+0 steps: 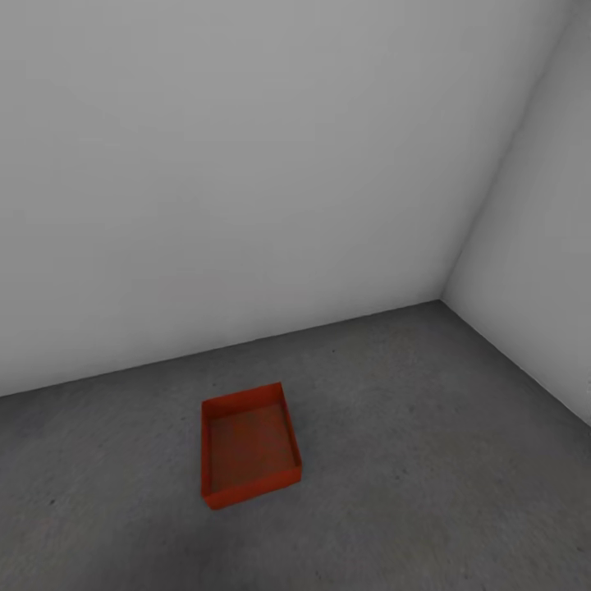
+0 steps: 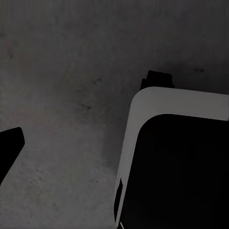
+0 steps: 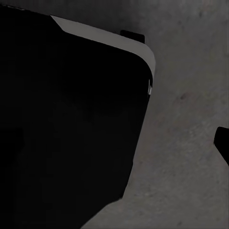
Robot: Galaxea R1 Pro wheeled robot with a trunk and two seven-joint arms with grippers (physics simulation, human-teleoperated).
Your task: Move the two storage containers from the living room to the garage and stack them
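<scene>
One orange-red storage container (image 1: 250,447) sits open side up on the dark grey concrete floor (image 1: 443,468) of the garage, a short way out from the white back wall. It is empty, and nothing touches it. In the left wrist view my left gripper (image 2: 114,155) hangs over bare floor, with one dark fingertip (image 2: 9,149) at the frame's edge. My right gripper (image 3: 117,143) likewise shows one dark fingertip (image 3: 222,141) at the edge. Both are spread wide and hold nothing.
Plain white walls meet in a corner (image 1: 442,300) at the back right. My own base, dark with a pale rim (image 2: 157,98), lies under both wrists (image 3: 95,33). Concrete floor stretches around the container on all sides.
</scene>
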